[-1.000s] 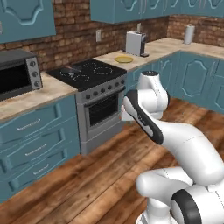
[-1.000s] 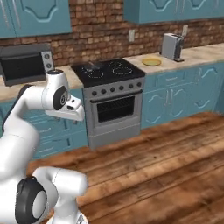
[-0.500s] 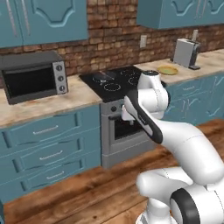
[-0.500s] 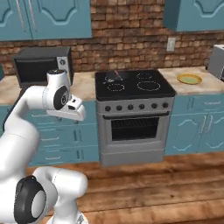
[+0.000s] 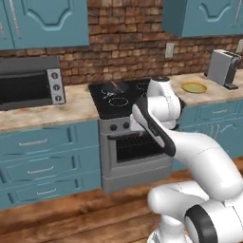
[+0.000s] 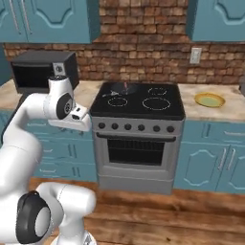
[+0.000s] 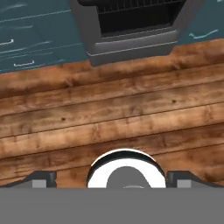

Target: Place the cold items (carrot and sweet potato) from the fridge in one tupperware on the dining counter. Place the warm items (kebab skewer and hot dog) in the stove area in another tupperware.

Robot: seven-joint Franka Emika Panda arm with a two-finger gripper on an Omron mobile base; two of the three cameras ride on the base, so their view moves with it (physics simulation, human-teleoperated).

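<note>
- The black cooktop with ring burners over a steel oven front [image 5: 124, 97] [image 6: 139, 101] is seen amid beige stone surfaces [image 5: 45, 113]; bare wooden plank floor [image 7: 113, 113] lies open before the oven.
- A thin stick with small dark pieces [image 5: 114, 86] [image 6: 118, 88], perhaps the kebab skewer, is seen on the left rear burner.
- Four ring burners are counted, and one yellow plate [image 5: 193, 88] [image 6: 209, 100] on the right surface.
- The gripper [image 7: 112, 179] is spread fully open over the floor, with nothing held.

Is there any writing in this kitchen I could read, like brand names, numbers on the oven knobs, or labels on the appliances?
No readable text anywhere in these pictures.
Stove: its front knobs are plain dark discs, any markings too small to tell.
Microwave: the round controls on its panel show no legible numbers.
Grey appliance on the right counter: no brand visible.
Wall outlet: blank.
</note>
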